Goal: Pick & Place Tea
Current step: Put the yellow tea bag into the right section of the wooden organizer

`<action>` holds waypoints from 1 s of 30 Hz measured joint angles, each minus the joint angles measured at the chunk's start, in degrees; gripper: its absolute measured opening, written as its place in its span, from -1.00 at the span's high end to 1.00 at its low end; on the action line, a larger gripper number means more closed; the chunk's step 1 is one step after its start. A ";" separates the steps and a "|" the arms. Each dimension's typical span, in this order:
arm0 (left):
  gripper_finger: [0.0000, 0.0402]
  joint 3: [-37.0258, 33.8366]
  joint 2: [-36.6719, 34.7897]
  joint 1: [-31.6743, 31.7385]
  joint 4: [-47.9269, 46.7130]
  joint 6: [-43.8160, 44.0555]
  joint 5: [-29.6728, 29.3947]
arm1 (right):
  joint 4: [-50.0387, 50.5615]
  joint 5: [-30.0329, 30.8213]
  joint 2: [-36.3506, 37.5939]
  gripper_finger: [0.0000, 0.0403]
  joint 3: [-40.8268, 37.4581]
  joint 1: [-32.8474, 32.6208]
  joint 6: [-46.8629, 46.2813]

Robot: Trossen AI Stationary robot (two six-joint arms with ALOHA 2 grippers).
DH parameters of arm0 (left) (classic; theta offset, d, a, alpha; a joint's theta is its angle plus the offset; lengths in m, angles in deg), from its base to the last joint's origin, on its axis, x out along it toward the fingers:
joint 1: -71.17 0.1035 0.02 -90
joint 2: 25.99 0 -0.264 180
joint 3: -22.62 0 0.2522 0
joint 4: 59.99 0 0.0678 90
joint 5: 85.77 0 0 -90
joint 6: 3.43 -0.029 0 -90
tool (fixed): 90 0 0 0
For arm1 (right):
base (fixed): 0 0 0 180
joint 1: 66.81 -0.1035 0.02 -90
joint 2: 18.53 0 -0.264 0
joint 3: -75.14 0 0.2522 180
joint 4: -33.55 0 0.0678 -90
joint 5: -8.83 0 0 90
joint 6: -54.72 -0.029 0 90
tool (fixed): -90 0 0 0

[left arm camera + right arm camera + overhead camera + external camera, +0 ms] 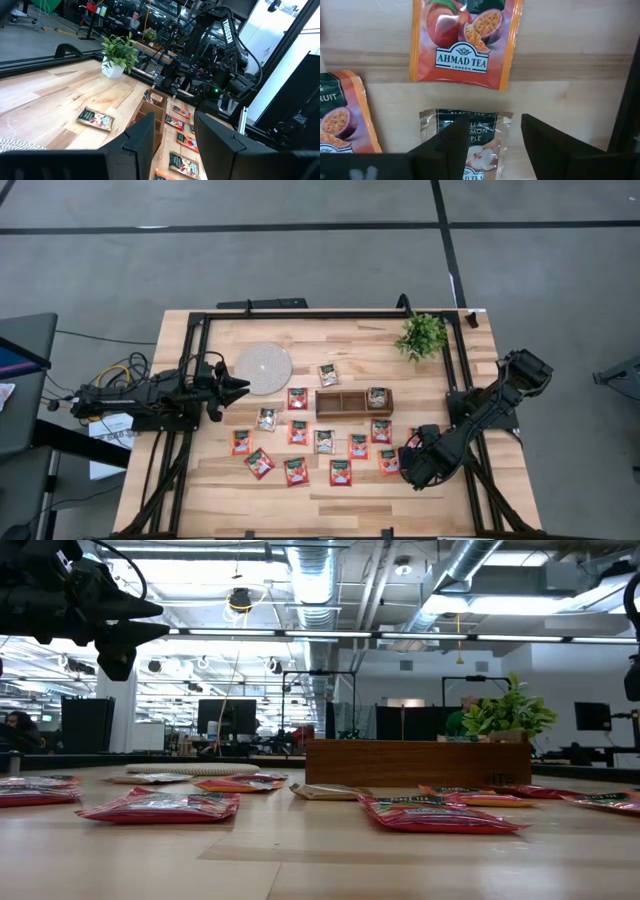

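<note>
High view: a pale wooden tabletop (350,485) with a black frame along its edges stands on a grey floor crossed by dark lines. The low view shows an open office hall behind it, with ceiling ducts, strip lights and dark monitors.

The tea sachets (297,431) lie flat and loosely scattered over the middle and near part of the tabletop, mostly red, a few pale. One sachet (377,397) sits in the right-hand compartment of the brown wooden tray (340,404), whose other two compartments look bare. A round white disc (263,367) lies toward the left, and a small potted plant (422,335) stands near the far right corner.

The left tool (238,385) hangs above the tabletop just beside the disc, its fingers apart and holding nothing. The right tool (408,461) is low over the right end of the sachets; in the right wrist view its fingers stand apart on either side of a pale clear-wrapped sachet (482,137), with a red one (465,40) just beyond and another red one (342,117) to the side.

Bare wood stays free along the near edge and across the far strip between disc and plant.
</note>
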 joint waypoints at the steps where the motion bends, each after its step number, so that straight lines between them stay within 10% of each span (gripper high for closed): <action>1: 0.36 0.00 0.00 0.00 0.00 0.00 0.00 | -0.88 -0.12 0.00 0.15 -0.55 0.00 -0.03; 30: 0.36 0.00 0.00 0.00 0.00 0.00 0.00 | -6.81 -0.99 0.07 0.60 -4.52 0.02 -1.06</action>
